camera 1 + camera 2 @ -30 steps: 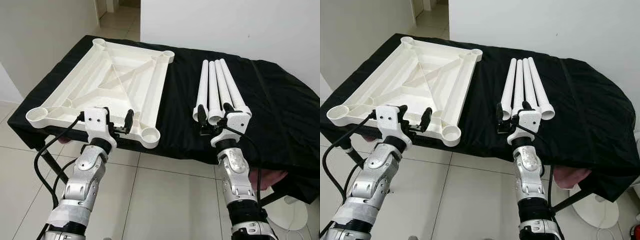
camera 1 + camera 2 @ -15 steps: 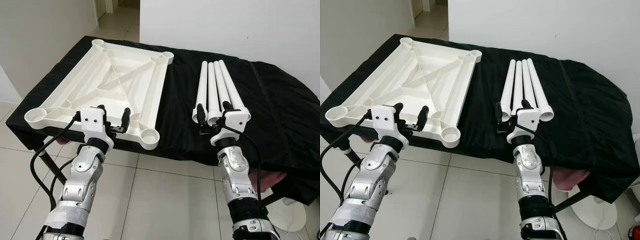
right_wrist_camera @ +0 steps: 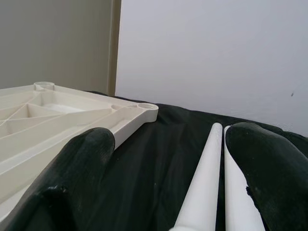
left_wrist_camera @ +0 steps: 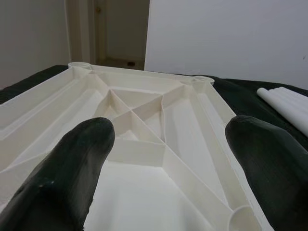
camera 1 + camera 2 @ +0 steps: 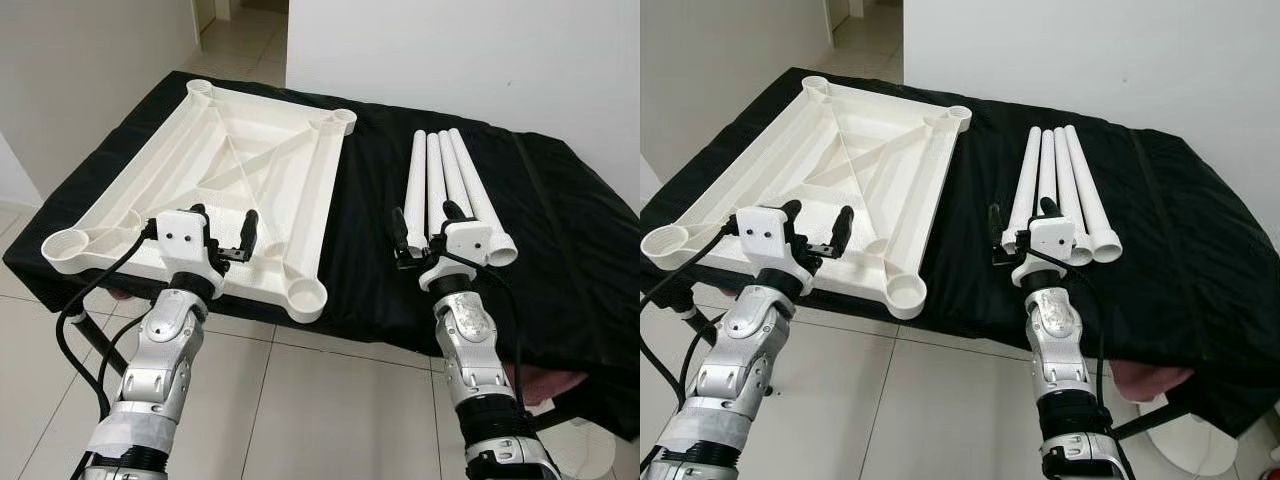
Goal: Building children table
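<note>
While your left gripper (image 5: pixel 222 223) hovers spread over the upturned tabletop (image 5: pixel 230 180), your right gripper (image 5: pixel 424 224), also spread, overhangs the four legs (image 5: pixel 447 185) beside it.

tabletop (image 5: pixel 230 190) – white | legs (image 5: pixel 450 185) – white | cloth (image 5: pixel 570 230) black | floor (image 5: pixel 320 400) pale tiles

Black cloth (image 5: pixel 560 250) covers the whole work surface, draping over near and right edges. Pale tiled floor (image 5: pixel 330 400) below, near side. White wall (image 5: pixel 450 50) behind, far right; grey-white wall (image 5: pixel 80 70) on left. Doorway gap (image 5: pixel 235 20) far left, tiled hallway beyond. Pink fabric (image 5: pixel 1150 380) peeks under cloth, near right.
</note>
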Robot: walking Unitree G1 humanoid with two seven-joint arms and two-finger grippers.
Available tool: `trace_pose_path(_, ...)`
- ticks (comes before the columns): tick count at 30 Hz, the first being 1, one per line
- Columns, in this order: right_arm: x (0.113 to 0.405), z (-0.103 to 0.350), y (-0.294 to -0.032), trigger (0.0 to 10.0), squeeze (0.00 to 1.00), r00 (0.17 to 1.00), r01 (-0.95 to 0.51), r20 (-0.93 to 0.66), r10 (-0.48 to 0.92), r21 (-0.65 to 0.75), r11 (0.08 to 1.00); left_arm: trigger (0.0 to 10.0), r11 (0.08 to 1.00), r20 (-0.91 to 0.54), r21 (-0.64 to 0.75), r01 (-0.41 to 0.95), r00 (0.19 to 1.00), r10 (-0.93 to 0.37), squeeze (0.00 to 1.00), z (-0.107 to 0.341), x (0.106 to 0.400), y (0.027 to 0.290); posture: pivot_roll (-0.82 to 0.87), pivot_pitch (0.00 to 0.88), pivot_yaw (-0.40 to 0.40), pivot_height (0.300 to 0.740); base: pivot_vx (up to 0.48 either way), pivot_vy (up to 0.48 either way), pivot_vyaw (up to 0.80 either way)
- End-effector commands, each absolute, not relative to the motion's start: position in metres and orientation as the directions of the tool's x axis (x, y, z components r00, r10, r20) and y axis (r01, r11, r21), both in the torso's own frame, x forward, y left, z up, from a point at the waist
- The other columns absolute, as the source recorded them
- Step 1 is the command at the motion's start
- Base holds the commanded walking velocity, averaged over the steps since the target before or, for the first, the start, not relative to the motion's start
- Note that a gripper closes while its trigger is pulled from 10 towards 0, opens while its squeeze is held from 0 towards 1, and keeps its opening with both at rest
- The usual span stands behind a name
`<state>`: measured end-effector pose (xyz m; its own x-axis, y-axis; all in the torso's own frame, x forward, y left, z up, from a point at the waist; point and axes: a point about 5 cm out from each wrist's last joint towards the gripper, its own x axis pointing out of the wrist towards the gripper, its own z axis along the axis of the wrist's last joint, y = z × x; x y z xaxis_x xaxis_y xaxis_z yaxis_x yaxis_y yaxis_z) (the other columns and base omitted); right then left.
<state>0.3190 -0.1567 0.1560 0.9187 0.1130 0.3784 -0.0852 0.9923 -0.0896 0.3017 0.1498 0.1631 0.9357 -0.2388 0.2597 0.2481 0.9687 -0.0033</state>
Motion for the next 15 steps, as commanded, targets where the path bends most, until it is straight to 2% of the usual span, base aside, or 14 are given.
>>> trace_pose_path(1, 0.3193, 0.1542, -0.1589, 10.0, 0.0, 0.921, -0.077, 0.375, 0.109, -0.097, 0.992, 10.0, 0.972, 0.258, -0.005, 0.237, 0.939, -0.227, 0.0, 0.1598, 0.3007, 0.1498, 0.01, 0.0, -0.077, 0.74, 0.274, 0.0, 0.0)
trace_pose_path(15, 0.3212, 0.1548, -0.1584, 10.0, 0.0, 0.919, -0.079, 0.376, 0.117, -0.115, 0.99, 10.0, 0.973, 0.262, -0.009, 0.231, 0.939, -0.221, 0.0, 0.1611, 0.3006, 0.1501, 0.02, 0.0, -0.081, 0.74, 0.269, 0.0, 0.0)
